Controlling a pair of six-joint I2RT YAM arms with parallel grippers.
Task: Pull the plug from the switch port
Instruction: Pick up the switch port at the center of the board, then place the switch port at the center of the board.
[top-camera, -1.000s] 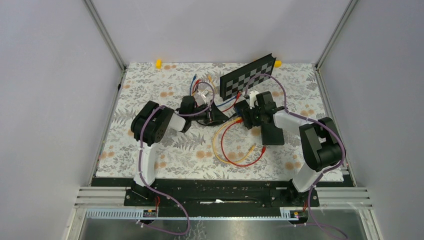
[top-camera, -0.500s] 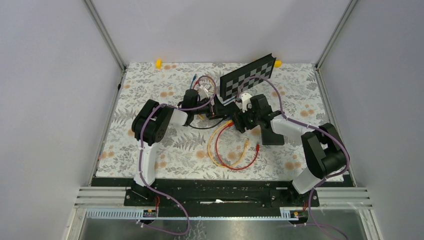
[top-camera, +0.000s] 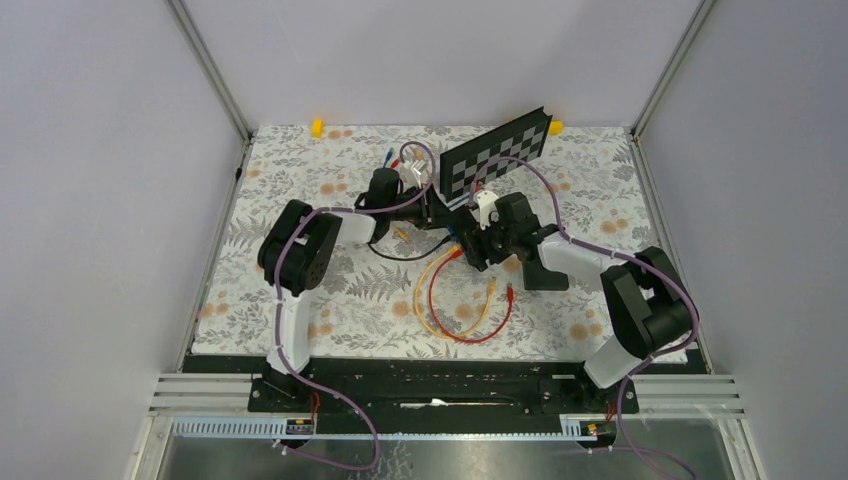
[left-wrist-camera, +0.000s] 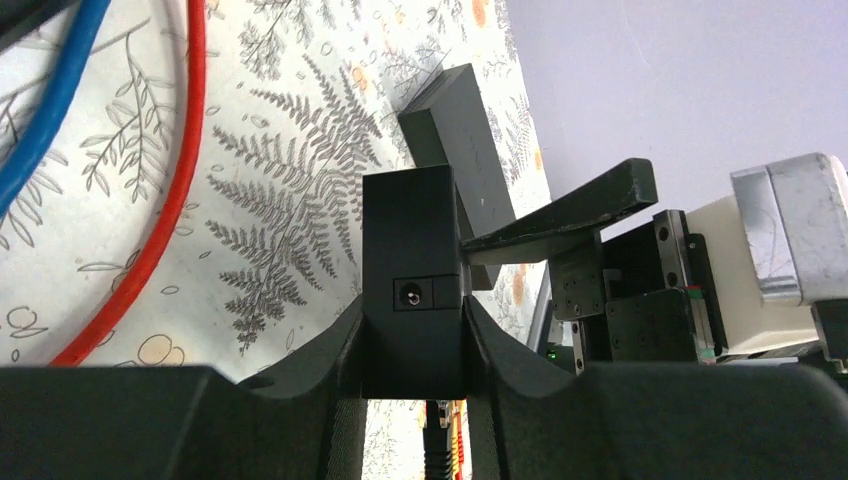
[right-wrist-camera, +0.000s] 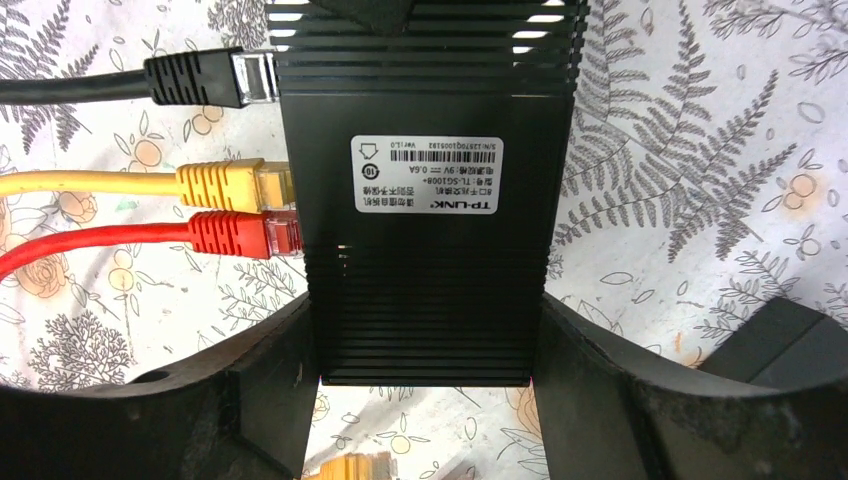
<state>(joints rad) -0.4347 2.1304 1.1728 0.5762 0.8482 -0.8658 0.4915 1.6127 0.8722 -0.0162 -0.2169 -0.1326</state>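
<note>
Switch: ribbed black box | right hand pinching it | left hand pinching its end

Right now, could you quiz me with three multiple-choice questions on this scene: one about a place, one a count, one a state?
1. In the right wrist view, the black plug meets the switch at its: A left edge; B right edge; C label.
2. Plugs along that edge: A one; B two; C three.
3. The right gripper is: A wide open over bare table; B closed on the switch; C holding a cable.
Answers: 1 A, it enters from the left. 2 C, black plug, yellow plug, red plug. 3 B, both fingers press its sides.
</note>
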